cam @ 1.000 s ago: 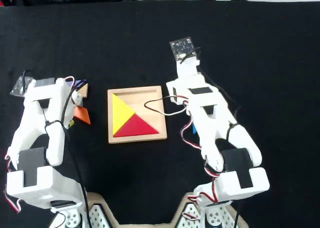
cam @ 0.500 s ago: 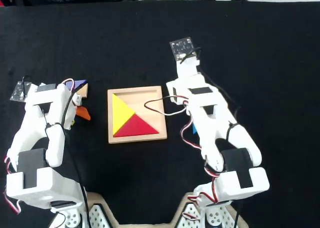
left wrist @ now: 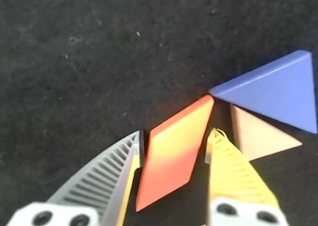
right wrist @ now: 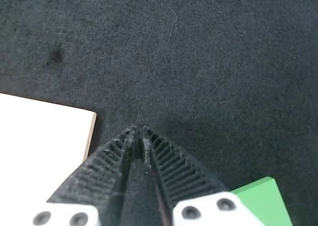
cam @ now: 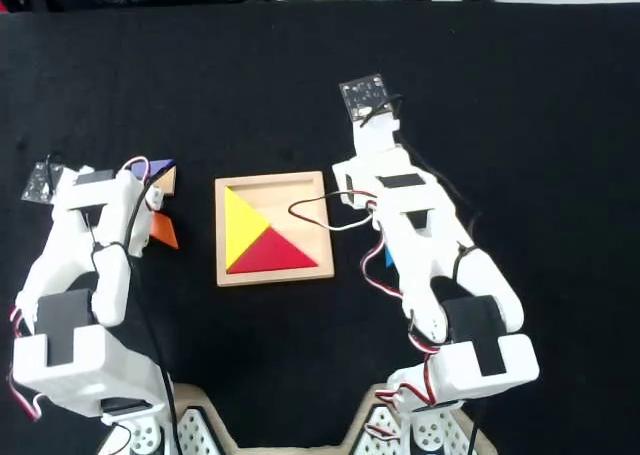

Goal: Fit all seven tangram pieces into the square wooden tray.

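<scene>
Over the last second the left arm has drawn its wrist slightly back toward its base and settled low over the loose pieces to the left of the square wooden tray. The right arm and everything in the tray have kept their places. The left gripper now straddles the orange parallelogram piece, which lies flat on the black cloth-covered desk. Its fingers are parted, one along each long edge and very close to it, but nothing shows them clamped on the piece yet. Just beyond the parallelogram's far tip sit a purple-blue triangle and a pale tan wooden triangle, both near the yellow finger and touching or nearly touching each other. I take the shift to mean the approach is done and the grasp is the step in hand, so closing should not disturb the two neighbours much, though the tan triangle is near enough to be nudged. The tray holds a large yellow triangle and a large red triangle meeting along one edge, with the upper right half bare, so five pieces seem to be left. The right gripper hangs beside the tray's right rim with its fingers pressed together on nothing, and a green piece lies close under it.
</scene>
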You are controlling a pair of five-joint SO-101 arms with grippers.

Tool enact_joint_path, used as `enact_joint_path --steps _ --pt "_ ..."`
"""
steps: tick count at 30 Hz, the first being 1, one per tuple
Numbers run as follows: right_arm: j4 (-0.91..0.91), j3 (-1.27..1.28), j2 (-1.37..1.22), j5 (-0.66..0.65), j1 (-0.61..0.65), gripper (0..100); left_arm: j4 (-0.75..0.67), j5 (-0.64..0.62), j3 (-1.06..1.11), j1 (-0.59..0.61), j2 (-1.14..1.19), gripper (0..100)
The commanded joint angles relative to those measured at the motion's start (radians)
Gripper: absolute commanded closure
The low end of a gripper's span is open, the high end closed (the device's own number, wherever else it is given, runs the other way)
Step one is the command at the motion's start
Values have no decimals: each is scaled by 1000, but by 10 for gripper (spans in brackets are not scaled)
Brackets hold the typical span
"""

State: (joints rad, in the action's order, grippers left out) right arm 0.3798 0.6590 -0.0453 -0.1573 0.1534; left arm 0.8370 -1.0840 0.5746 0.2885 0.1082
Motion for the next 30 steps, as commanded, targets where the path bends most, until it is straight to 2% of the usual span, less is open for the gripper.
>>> enact_joint_path --steps 1,6,14,18,22,26,30 --pt "-3 -61 2 -8 14 987 61 -3 -61 -2 3 777" --pt "-3 -62 2 -8 14 987 239 -2 -130 -31 -78 777" --pt "-3 -62 2 -8 14 987 256 -2 -120 -19 -117 777" --pt "-3 -62 2 -8 14 987 249 -2 -62 -15 -123 777" --pt "-3 -62 2 -8 14 987 245 -2 -61 53 -121 777" --pt "-3 -62 2 -8 14 987 239 -2 -54 48 -112 777" --pt "-3 -62 2 -8 14 987 87 -2 7 44 -92 777"
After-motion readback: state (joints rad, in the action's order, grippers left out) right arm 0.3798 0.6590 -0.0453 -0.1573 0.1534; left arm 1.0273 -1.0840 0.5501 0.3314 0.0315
